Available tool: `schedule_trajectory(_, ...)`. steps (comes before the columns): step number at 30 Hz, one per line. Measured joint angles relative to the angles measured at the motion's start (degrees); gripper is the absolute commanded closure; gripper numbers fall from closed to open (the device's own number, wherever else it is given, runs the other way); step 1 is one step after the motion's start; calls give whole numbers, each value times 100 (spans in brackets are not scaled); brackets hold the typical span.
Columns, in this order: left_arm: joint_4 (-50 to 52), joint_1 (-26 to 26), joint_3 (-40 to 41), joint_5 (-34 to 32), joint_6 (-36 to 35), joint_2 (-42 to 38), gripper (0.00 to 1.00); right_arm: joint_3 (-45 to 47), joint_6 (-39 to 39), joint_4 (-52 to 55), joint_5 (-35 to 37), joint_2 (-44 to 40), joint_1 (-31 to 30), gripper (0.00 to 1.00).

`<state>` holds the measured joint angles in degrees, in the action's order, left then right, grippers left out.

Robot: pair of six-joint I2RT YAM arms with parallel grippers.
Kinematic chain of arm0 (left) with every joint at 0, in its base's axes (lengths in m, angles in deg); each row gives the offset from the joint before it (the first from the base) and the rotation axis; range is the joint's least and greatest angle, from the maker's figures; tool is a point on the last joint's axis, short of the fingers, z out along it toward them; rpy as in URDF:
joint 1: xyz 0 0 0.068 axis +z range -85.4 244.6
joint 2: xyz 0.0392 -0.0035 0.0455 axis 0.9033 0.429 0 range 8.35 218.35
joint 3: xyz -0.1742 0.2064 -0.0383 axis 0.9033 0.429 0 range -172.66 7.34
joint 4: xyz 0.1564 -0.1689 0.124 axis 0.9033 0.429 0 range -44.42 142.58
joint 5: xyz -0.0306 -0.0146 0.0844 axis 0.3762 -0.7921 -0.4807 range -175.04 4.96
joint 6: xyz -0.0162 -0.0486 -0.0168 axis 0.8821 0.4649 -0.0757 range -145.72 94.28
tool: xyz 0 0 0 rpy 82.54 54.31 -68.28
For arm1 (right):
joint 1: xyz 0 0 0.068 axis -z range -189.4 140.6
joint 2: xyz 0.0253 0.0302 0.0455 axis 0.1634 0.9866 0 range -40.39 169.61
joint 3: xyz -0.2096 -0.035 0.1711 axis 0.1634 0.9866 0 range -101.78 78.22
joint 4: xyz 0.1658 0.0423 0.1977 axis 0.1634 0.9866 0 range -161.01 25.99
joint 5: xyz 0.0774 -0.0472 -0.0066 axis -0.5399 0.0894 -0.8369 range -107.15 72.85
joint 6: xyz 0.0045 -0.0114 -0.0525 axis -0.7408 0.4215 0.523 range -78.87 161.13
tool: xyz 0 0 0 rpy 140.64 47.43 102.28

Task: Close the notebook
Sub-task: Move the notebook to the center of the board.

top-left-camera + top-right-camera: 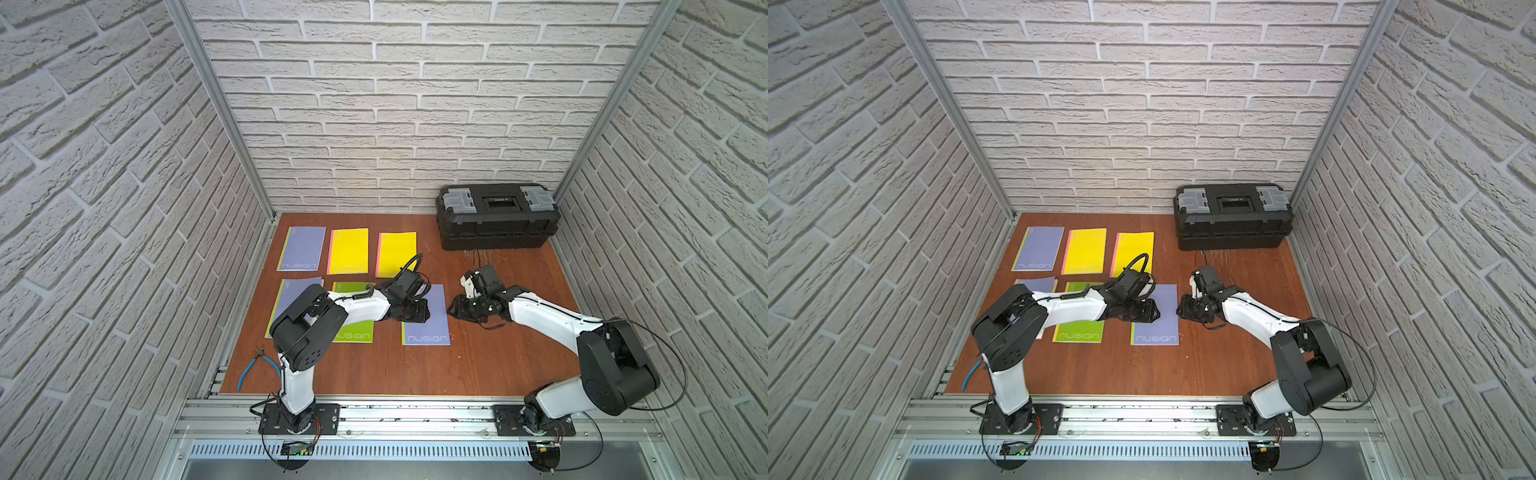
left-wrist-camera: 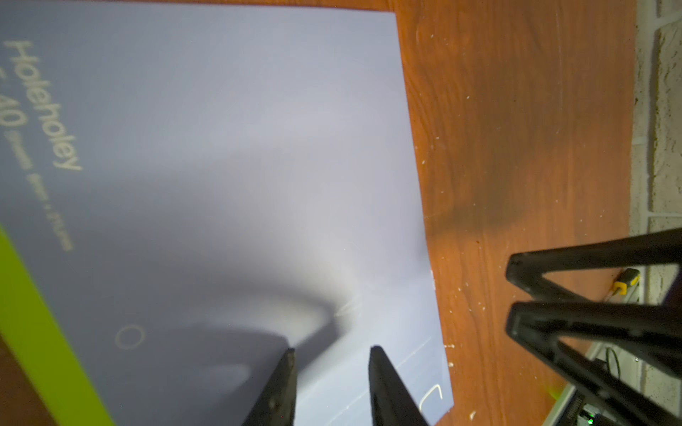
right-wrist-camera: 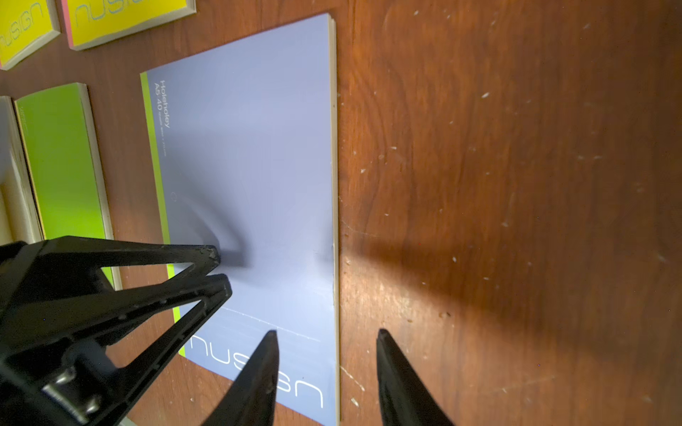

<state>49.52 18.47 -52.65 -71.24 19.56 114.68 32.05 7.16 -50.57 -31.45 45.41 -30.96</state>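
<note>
The lavender notebook [image 1: 432, 322] [image 1: 1160, 322] lies flat on the wooden table [image 1: 478, 365] with its cover up and a green strip along its spine. My left gripper [image 1: 424, 309] [image 1: 1155, 311] hovers low over the cover. In the left wrist view its jaws stand apart above the cover [image 2: 221, 147], left gripper [image 2: 332, 350] open with nothing between them. My right gripper [image 1: 451, 309] [image 1: 1180, 309] is at the notebook's right edge. In the right wrist view the right gripper [image 3: 326, 332] is open, one finger over the cover [image 3: 251, 147] and one over bare wood.
Five more closed notebooks lie to the left and behind: lavender [image 1: 301, 249], yellow [image 1: 349, 251], yellow [image 1: 397, 251], green [image 1: 353, 334], lavender [image 1: 286, 299]. A black toolbox [image 1: 496, 216] stands at the back right. Blue-handled pliers [image 1: 257, 365] lie at the front left.
</note>
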Motion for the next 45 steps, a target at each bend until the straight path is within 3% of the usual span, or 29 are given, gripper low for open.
schedule_trajectory(5,-142,70,151,28,4,-79,65,0,-42,-181,-15,247,-146,64)
schedule_trajectory(28,-350,201,439,50,85,-247,65,-122,-168,-619,-90,841,-374,69)
schedule_trajectory(45,-243,678,909,-4,57,-686,65,-605,-407,-931,-142,1368,-848,70)
